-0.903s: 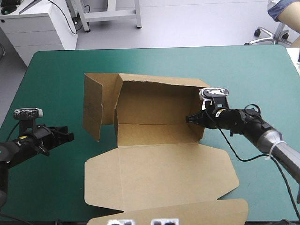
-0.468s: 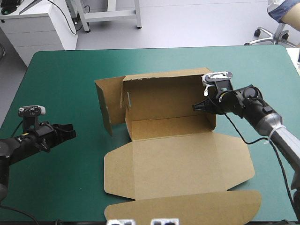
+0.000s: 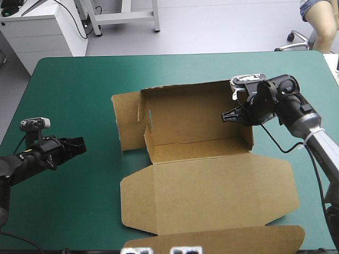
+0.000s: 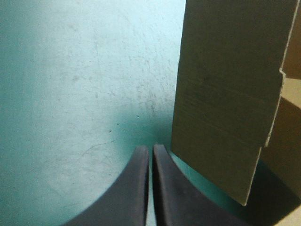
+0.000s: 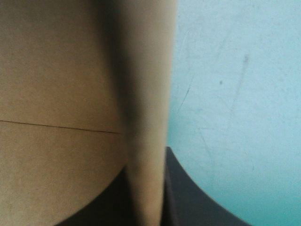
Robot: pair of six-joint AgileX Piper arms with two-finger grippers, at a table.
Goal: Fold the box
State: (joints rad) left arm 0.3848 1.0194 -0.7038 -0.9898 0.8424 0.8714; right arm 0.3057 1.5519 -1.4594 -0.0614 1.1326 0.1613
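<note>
**Right jaws clamped on the box's end wall, left jaws closed off to its side**

The brown box (image 3: 204, 180) lies part-raised on the teal-green tabletop (image 3: 69, 84). Its back wall (image 3: 185, 114) is upright, its left side flap (image 3: 127, 119) stands swung outward, and its lid (image 3: 212, 198) is flat toward the near edge. The right jaws are all but closed on the box's right end wall (image 3: 244, 135), with the board's edge running between the black fingers (image 5: 188, 197). The left jaws are closed tip to tip and grip nothing. They hang well above bare cover, well to the left of the box. The standing flap rises ahead of them, untouched.
</note>
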